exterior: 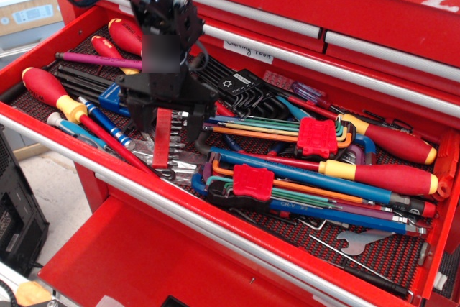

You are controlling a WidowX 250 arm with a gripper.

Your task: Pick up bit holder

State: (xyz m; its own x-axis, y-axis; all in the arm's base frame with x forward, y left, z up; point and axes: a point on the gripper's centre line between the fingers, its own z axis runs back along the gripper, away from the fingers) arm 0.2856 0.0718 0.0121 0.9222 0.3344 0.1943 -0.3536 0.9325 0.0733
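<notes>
The bit holder point(162, 150) is a narrow red strip with short silver bits along its right edge. It lies on the black drawer liner near the front of the open drawer, left of centre. My black gripper point(170, 127) has come down over its far end. The jaws are open, with one finger point(147, 121) to the left of the strip and the other point(194, 129) to its right. The strip's far end is hidden under the gripper body. I cannot tell whether the fingers touch the strip.
A blue block with black hex keys point(113, 97) sits just left of the gripper. Red clips with rainbow hex keys point(316, 136) point(253, 181) lie to the right. Red-and-yellow screwdrivers point(50, 91) point(381, 174) flank them. The drawer's front rail point(215, 228) runs close below.
</notes>
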